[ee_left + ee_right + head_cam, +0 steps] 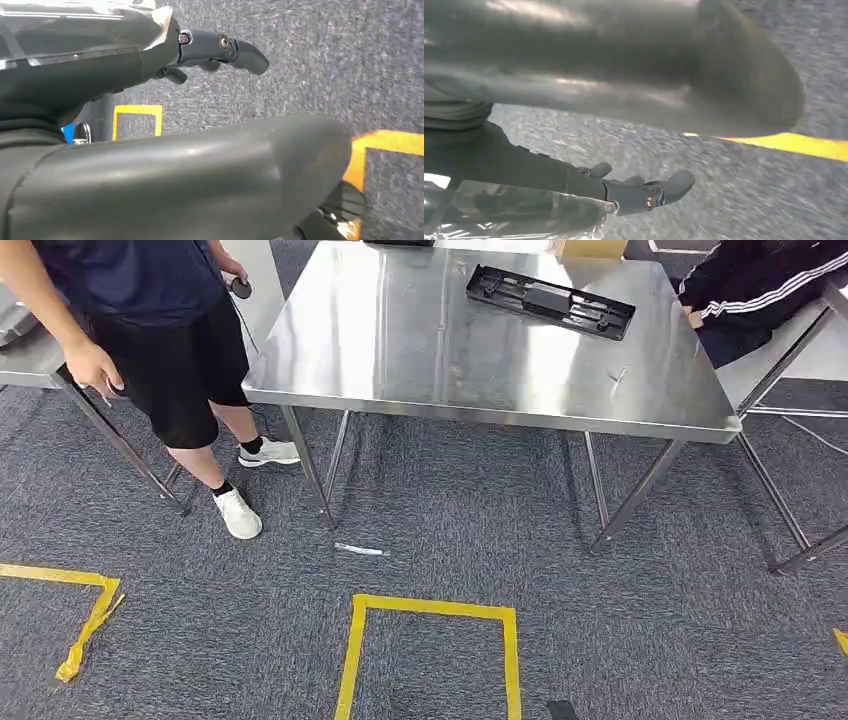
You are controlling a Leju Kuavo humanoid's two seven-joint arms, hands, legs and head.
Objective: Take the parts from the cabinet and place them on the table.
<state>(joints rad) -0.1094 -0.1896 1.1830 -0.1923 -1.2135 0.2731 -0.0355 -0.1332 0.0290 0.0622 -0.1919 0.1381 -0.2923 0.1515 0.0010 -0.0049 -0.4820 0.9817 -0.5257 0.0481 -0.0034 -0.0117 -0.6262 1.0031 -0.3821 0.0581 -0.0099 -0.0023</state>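
Parts: neither hand carries one; the clear plastic wrap is on the hands themselves
Left hand: the left hand (165,60) has its fingers open, holding nothing, above grey carpet
Right hand: the right hand (624,192) is empty the same way, fingers open
Worktop: the steel worktop (420,350) stands straight ahead of the robot, well apart across the carpet, beyond the yellow tape square (432,650)
Already placed: a long black tray-like part (550,300) lies slantwise on the far right of the worktop
Key relation: both empty hands hang low at the robot's sides, while the goal surface lies ahead and higher; neither arm looks nearer, so I judge both must come forward and up
Free room: the near left of the worktop is bare steel
People: a person in dark shorts (170,350) stands at the left corner; a sleeve (760,285) shows at the far right
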